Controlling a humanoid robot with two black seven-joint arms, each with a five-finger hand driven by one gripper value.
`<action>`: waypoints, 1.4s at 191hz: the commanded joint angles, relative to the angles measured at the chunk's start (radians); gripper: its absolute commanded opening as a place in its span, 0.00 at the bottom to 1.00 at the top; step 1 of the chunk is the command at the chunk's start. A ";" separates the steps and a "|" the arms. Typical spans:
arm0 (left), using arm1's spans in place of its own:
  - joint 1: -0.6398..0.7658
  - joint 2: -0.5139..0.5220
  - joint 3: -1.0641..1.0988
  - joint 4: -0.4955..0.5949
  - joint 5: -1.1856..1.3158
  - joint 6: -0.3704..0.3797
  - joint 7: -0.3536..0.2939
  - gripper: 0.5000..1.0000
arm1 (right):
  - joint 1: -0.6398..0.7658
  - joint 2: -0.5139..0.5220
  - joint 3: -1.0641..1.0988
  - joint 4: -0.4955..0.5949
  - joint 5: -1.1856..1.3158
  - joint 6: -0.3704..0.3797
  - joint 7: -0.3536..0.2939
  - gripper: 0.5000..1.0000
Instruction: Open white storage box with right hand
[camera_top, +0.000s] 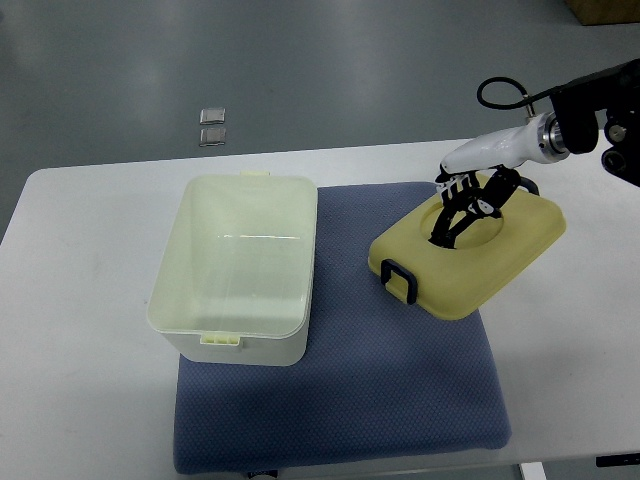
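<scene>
**Cream lid off the box, right hand holding it**

Top view: a white storage box (238, 268) stands open on the left part of a blue mat (340, 400), its inside bare and pale, with a small latch tab showing on its near rim and another on its far rim. The mat lies on a white table (80, 400). Just to the right of the box, apart from it, the cream-yellow lid (470, 252) is held over the mat's right side, turned at an angle to the box, its far right corner reaching past the mat's edge over the table. A black clip (402, 280) sits on the lid's near left edge, and a second black clip shows at its far edge behind the fingers.

The right hand (472, 205) comes in from the upper right edge, its arm dark at the wrist, then silver, then a white forearm shell sloping down and to the left. Its thin black fingers (452, 222) point down and toward the left, closed on the handle in the round recess in the lid's top. They hold the lid by that handle. A black cable loops above the wrist.

Beyond the table, on the grey floor, two small clear square items (212, 125) lie one behind the other.
</scene>
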 joint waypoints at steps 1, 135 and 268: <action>0.000 0.000 0.000 0.001 0.000 0.000 0.000 1.00 | -0.014 0.058 0.000 -0.001 0.000 -0.046 0.000 0.00; 0.002 0.000 -0.001 0.001 0.000 0.000 0.000 1.00 | -0.060 0.180 0.003 -0.077 0.011 -0.097 -0.003 0.85; 0.000 0.000 0.002 -0.002 0.000 0.000 0.000 1.00 | -0.119 0.094 0.405 -0.216 0.466 0.015 -0.002 0.85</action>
